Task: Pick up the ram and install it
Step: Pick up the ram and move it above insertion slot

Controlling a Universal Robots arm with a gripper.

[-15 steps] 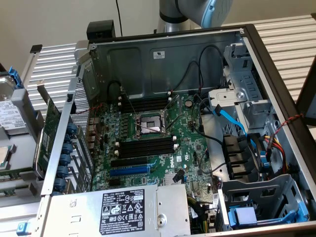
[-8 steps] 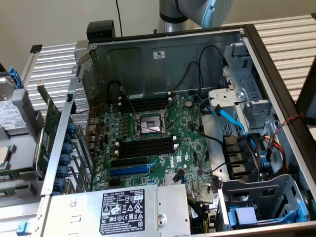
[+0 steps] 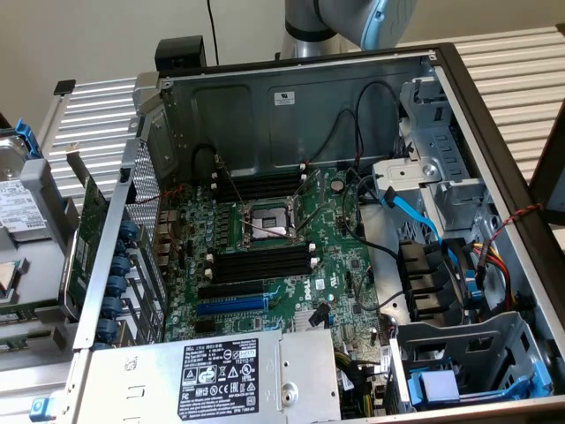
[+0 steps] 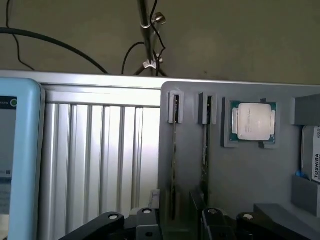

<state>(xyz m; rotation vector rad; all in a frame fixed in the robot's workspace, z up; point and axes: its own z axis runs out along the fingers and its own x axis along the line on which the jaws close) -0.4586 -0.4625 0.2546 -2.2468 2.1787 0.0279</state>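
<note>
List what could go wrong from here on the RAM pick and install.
1. Two ram sticks stand edge-on, close together in the grey holder, with the gripper near them. A small offset might catch the wrong stick or both.
2. Black cables hang near the memory slots. A carried stick could snag.
3. The CPU socket lies between the slot banks. A missed insertion might strike it.

Soft, even light in both views, with pale glare on the ribbed metal bench (image 4: pixel 100 150) and mild shadow inside the open computer case (image 3: pixel 265 124).
</note>
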